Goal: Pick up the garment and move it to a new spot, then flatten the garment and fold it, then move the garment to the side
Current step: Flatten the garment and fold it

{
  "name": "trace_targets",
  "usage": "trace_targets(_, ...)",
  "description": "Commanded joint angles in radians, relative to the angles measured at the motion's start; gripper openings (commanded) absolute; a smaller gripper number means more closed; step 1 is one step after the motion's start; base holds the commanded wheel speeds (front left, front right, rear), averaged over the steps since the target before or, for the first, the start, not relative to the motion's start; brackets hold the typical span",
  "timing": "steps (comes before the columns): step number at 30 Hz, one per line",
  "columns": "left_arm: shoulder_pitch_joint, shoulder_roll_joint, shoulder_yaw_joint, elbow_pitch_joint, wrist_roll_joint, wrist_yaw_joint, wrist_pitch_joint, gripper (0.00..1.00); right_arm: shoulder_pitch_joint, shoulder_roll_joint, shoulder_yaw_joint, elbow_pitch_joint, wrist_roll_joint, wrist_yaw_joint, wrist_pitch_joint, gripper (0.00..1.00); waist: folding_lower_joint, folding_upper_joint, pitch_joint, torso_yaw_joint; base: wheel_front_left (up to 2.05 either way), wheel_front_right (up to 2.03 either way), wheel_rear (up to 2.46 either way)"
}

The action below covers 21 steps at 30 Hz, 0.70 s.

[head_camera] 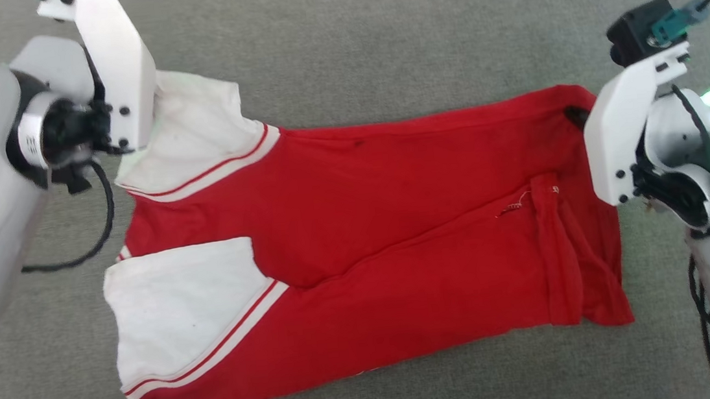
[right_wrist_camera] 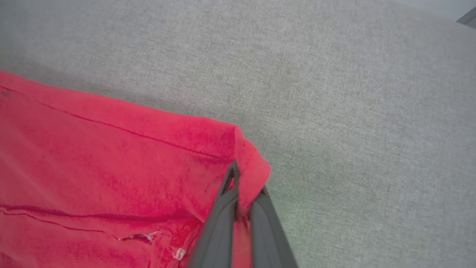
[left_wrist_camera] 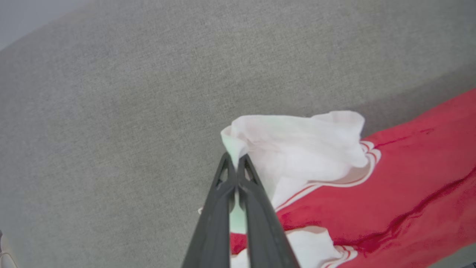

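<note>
- The left gripper (left_wrist_camera: 235, 160) is clamped on the outer edge of a white sleeve (left_wrist_camera: 297, 145). Its two dark fingers are pressed together on a sliver of pale cloth. The sleeve bunches up just beyond the tips.
- The right gripper (right_wrist_camera: 245, 180) is closed on a red hem corner (right_wrist_camera: 250, 163), which curls over its fingertips.
- The garment (head_camera: 396, 221) lies spread between the two grippers on the grey fabric surface (head_camera: 378, 34). In the left wrist view its red body runs off to the right of the left gripper. In the right wrist view it fills the space to the left of the right gripper.
- A second sleeve (head_camera: 183, 307) lies flat and unheld, on the robot's side of the left gripper. No lettering shows on the upturned side.
- The grips sit at opposite ends of the edge farther from the robot. That placement looks chosen so both arms can raise this long edge evenly and keep the cloth taut between them.
- The step in hand appears to be a fold or a carry. The body already lies fairly flat, with creases near the right gripper's end.
- Both pinches take little cloth at the very margin. A sharp or uneven pull could slip a corner free, most likely the loosely bunched sleeve.
</note>
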State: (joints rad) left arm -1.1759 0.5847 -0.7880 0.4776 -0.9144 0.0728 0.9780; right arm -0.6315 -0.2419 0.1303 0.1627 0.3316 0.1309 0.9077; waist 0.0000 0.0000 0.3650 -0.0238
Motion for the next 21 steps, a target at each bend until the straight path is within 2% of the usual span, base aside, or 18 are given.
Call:
trace_targets(1,0.02,0.007,-0.001,-0.02,0.001,0.01,0.008,0.0,0.017,-0.004,-0.003,-0.017,0.009,0.0,0.006,0.0,0.0,0.0,-0.019,0.017,0.0,0.0,0.0)
trace_targets(7,0.131,0.09,-0.005,-0.245,-0.02,0.088,0.061,0.0,0.113,-0.035,-0.028,-0.153,0.037,0.0,0.052,0.0,0.0,0.0,-0.052,0.043,0.0,0.0,0.0)
trace_targets(15,0.315,0.227,-0.017,-0.542,-0.043,0.216,0.117,0.0,0.272,-0.075,-0.069,-0.338,0.078,0.0,0.135,0.0,0.0,0.0,-0.081,0.059,0.0,0.0,0.0)
trace_targets(16,0.361,0.252,-0.023,-0.605,-0.047,0.242,0.122,0.0,0.317,-0.083,-0.077,-0.37,0.086,0.0,0.155,0.0,0.0,0.0,-0.084,0.063,0.0,0.0,0.0)
trace_targets(21,0.47,0.29,-0.039,-0.696,-0.061,0.303,0.118,0.0,0.406,-0.076,-0.099,-0.395,0.1,0.0,0.182,0.0,0.0,0.0,-0.091,0.066,0.0,0.0,0.0)
